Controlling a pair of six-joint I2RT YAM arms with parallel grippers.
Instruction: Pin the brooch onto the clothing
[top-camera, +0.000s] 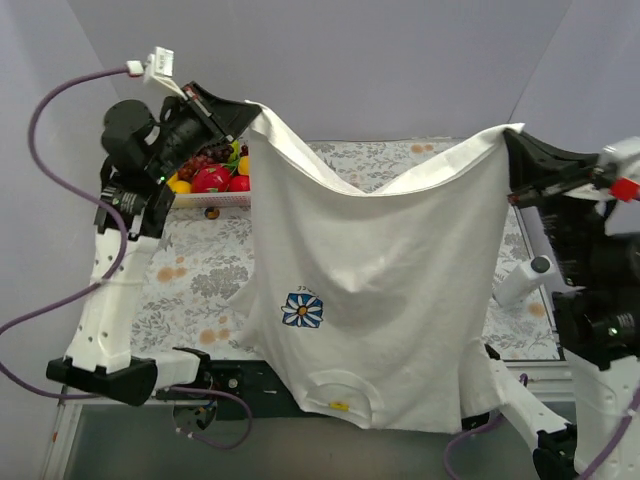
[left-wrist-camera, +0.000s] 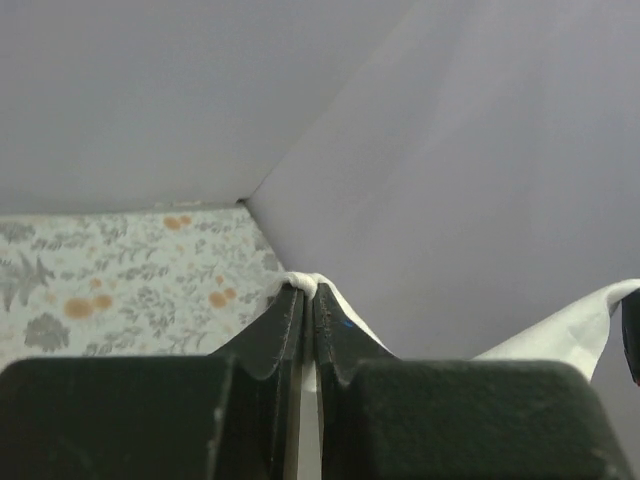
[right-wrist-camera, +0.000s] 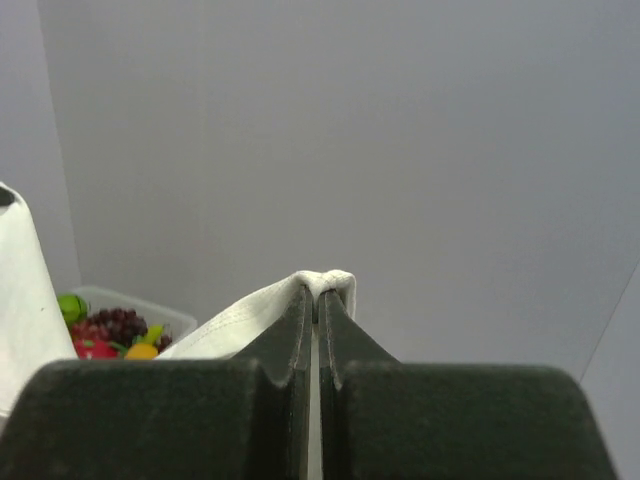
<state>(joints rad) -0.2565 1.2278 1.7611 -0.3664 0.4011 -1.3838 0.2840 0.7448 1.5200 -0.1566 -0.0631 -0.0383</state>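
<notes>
The clothing (top-camera: 390, 300), a white T-shirt, hangs upside down in the air between both arms. Its blue-and-white daisy print (top-camera: 302, 310) faces the top camera and its neck opening (top-camera: 340, 388) is at the bottom, near the arm bases. My left gripper (top-camera: 245, 112) is shut on one hem corner at upper left, and white cloth (left-wrist-camera: 303, 283) bunches at its tips (left-wrist-camera: 307, 290). My right gripper (top-camera: 508, 140) is shut on the other hem corner at upper right, with folded hem (right-wrist-camera: 240, 318) running off its tips (right-wrist-camera: 316, 290). The brooch is out of view.
A clear tray of toy fruit (top-camera: 212, 180) stands at the back left, just below the left gripper. A floral tablecloth (top-camera: 200, 260) covers the table under the shirt. Grey walls close in on three sides. A purple cable (top-camera: 40, 130) loops left of the left arm.
</notes>
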